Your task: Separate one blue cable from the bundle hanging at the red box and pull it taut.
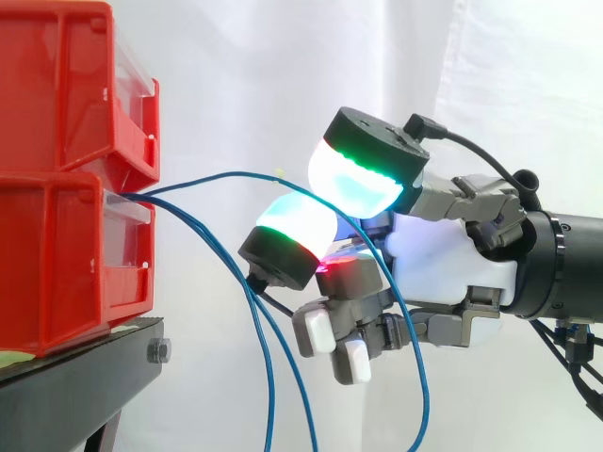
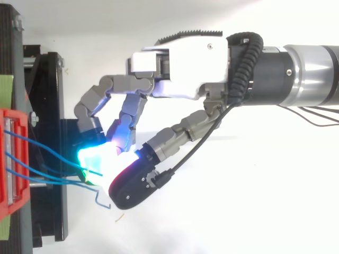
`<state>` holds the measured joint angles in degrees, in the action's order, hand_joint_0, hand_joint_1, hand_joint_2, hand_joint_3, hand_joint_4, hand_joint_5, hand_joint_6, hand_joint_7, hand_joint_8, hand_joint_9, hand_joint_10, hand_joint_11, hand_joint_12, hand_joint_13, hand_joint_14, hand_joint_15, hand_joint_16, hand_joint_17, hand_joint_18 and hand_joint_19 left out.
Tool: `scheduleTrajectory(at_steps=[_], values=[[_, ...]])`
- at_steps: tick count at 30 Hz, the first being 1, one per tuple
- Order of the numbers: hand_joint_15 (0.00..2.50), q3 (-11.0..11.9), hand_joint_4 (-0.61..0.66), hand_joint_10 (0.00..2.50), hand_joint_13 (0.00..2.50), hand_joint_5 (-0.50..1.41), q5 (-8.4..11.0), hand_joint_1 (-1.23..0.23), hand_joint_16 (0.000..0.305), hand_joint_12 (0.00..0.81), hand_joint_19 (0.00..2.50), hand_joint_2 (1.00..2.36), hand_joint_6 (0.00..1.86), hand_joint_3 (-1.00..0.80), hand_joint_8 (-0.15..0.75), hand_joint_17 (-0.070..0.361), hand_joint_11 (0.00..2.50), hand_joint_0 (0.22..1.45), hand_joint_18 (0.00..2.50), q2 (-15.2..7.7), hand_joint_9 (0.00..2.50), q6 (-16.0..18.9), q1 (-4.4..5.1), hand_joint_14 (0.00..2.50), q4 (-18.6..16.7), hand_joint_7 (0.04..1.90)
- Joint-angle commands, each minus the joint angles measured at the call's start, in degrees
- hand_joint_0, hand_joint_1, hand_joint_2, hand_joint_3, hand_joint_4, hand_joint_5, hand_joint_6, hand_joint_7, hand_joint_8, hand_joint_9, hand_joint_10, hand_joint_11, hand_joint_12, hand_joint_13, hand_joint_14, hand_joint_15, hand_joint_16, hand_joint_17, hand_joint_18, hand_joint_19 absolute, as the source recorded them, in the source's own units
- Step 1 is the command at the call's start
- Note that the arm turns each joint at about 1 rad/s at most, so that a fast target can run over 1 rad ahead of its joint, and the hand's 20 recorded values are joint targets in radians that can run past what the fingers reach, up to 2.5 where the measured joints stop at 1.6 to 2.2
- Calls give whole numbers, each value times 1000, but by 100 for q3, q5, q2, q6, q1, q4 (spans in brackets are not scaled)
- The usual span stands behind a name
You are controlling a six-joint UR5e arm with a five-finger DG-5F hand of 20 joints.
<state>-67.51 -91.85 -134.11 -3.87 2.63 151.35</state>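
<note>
Several thin blue cables come out between the two stacked red bins and hang down in front of the black stand. One blue cable arcs away from them to the right, passes between the glowing green-cyan fingertips and drops in front of the hand. It curves loosely and is not straight. The fingers are curled, with the pads meeting on this cable. From above, the hand reaches left, its lit pads a short way off the red bin, and the cables run from the bin to the pads.
The arm comes in from the right at bin height. A white curtain stands behind. A bolt sticks out at the stand's front corner below the lower bin. Open space lies to the right of the bins and under the hand.
</note>
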Motion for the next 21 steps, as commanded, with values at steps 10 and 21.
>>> scheduleTrajectory(at_steps=[10,21], values=[[539,-8,120,19,988,-135,44,-788,45,362,626,1016,857,-271,384,101,987,615,1011,-1,1217,26,10,17,-18,1139],[543,-8,122,16,992,-141,378,-780,45,361,615,1013,854,-308,384,101,983,620,1010,-1,1204,1239,1,19,0,1121]])
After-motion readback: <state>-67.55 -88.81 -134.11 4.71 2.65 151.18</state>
